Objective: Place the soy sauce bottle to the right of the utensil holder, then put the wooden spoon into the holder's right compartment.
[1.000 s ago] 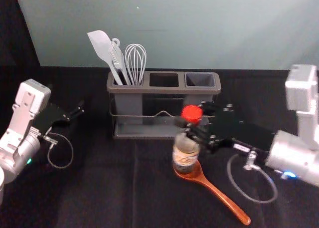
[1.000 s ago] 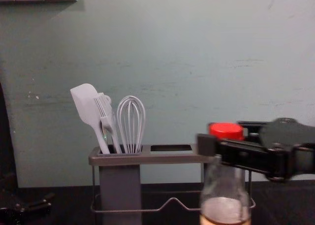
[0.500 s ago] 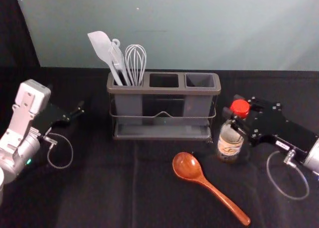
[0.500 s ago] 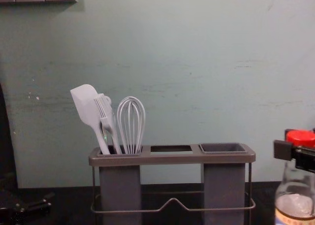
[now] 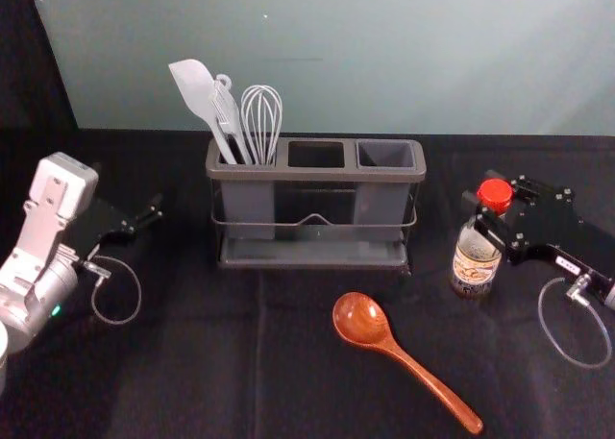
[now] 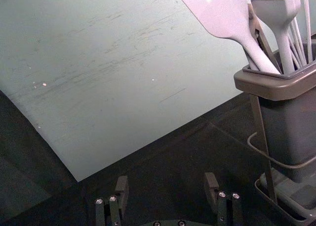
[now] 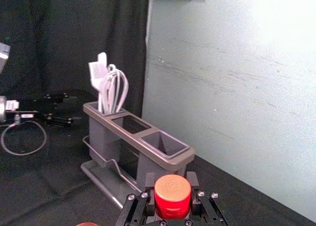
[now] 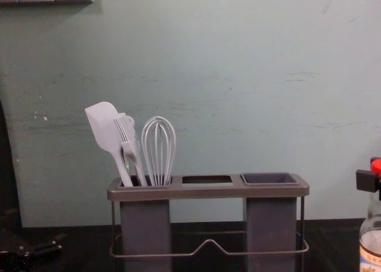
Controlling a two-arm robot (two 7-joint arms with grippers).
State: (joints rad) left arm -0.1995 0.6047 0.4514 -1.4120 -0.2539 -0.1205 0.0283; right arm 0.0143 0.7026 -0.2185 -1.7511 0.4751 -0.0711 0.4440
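My right claw grips the red-capped glass soy sauce bottle, right of the grey three-slot holder; I should seat the bottle level before releasing. My left claw idles open, left.

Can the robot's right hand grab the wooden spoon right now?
Probably not: the right gripper is holding the soy sauce bottle, so it would likely need to let go first. Otherwise, nothing seems to block its way to the wooden spoon.
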